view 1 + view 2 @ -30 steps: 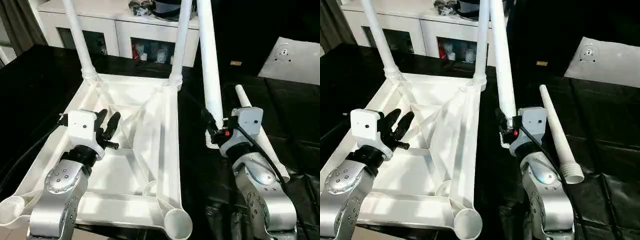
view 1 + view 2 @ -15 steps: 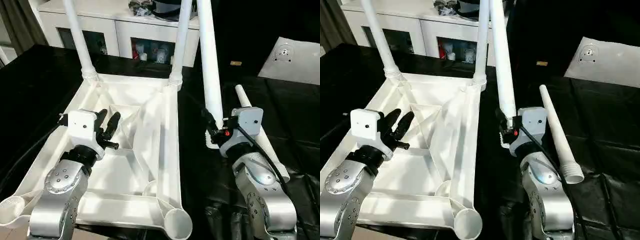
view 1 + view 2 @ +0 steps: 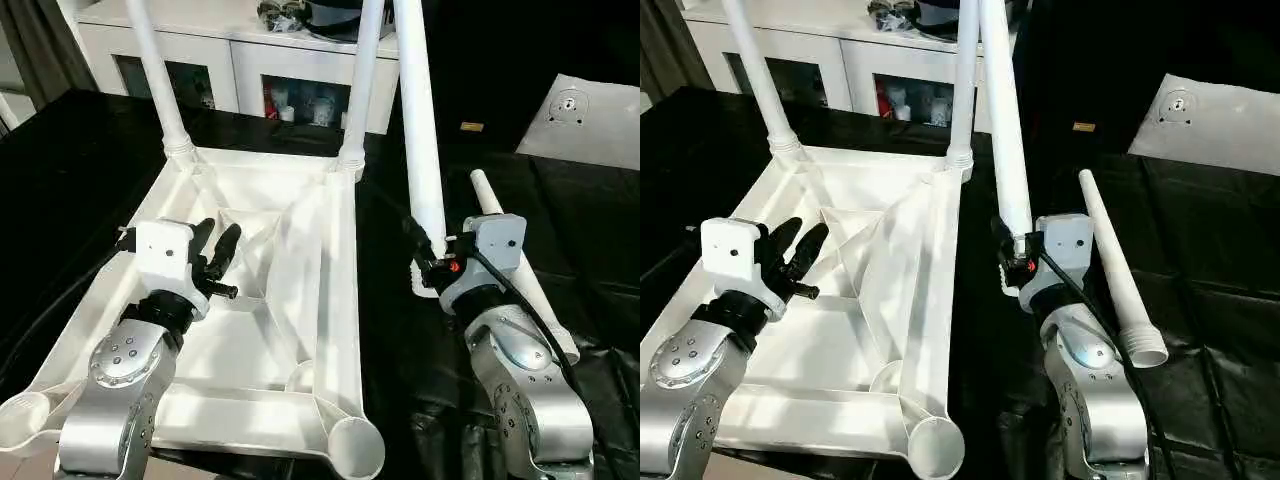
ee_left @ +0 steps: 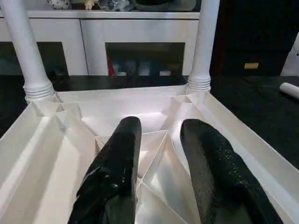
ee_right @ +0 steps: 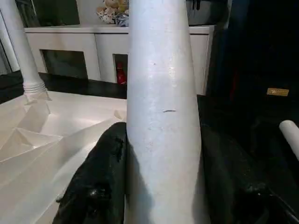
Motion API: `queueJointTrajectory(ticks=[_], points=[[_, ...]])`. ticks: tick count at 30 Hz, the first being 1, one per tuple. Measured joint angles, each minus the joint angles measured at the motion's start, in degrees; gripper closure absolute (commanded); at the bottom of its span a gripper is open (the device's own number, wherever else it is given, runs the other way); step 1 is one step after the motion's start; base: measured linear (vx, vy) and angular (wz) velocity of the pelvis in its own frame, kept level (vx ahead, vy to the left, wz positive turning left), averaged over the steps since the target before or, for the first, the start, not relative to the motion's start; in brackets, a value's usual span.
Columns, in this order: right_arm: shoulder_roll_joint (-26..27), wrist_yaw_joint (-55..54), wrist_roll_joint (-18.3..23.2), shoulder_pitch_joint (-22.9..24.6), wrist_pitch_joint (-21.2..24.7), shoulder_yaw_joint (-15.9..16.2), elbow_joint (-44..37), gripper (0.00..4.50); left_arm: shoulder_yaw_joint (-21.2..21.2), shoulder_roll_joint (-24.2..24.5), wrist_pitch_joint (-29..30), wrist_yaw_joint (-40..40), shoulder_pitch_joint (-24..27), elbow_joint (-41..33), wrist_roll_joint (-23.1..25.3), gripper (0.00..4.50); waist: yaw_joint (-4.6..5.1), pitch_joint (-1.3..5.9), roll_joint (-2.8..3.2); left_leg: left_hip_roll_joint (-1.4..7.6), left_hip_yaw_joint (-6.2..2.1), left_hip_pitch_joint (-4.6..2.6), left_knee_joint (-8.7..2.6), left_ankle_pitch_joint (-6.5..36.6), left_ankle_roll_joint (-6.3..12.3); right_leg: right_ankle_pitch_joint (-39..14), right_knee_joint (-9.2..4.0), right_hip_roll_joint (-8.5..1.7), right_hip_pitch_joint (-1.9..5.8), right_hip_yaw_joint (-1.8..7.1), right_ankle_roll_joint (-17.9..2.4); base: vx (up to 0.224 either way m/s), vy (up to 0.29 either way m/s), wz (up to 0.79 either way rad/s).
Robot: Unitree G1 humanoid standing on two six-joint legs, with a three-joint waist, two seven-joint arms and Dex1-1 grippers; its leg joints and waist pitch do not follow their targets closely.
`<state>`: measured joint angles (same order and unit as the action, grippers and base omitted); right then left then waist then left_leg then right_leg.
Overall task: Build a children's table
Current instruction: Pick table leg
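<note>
Your right pincer (image 3: 428, 262) pinches an upright table leg (image 3: 419, 120); your left pincer (image 3: 216, 252) hovers spread over the upturned tabletop (image 3: 300, 300).

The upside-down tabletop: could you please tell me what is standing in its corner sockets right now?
On the tabletop, two legs stand in the far sockets: one far left, one far right. The near right socket gapes empty. The near left socket looks empty too, though the left forearm partly covers it.

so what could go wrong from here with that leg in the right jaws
The held leg is gripped only near its thick end by the right gripper, so its long upper part could tip and hit the mounted leg. The loose leg lies right beside that arm on the black cloth and could get knocked and roll.
</note>
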<state>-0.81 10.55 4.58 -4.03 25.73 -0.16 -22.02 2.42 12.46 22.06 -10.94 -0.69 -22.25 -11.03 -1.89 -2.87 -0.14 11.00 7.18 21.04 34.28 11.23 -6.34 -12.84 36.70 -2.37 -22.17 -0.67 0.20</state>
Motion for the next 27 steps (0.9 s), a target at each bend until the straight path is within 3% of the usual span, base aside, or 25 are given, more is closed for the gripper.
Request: queueJointTrajectory(ticks=[27], points=[[0.0, 0.0, 0.0, 0.0, 0.0, 0.0, 0.0, 2.61, 0.0, 0.0, 0.0, 0.0, 0.0, 0.0, 0.0, 2.84, 0.00, 0.00, 0.00, 0.00, 0.00, -0.01, 0.01, 0.0, 0.00, 0.0, 0.01, 0.00, 0.00, 0.00, 0.0, 0.000, 0.000, 0.00]])
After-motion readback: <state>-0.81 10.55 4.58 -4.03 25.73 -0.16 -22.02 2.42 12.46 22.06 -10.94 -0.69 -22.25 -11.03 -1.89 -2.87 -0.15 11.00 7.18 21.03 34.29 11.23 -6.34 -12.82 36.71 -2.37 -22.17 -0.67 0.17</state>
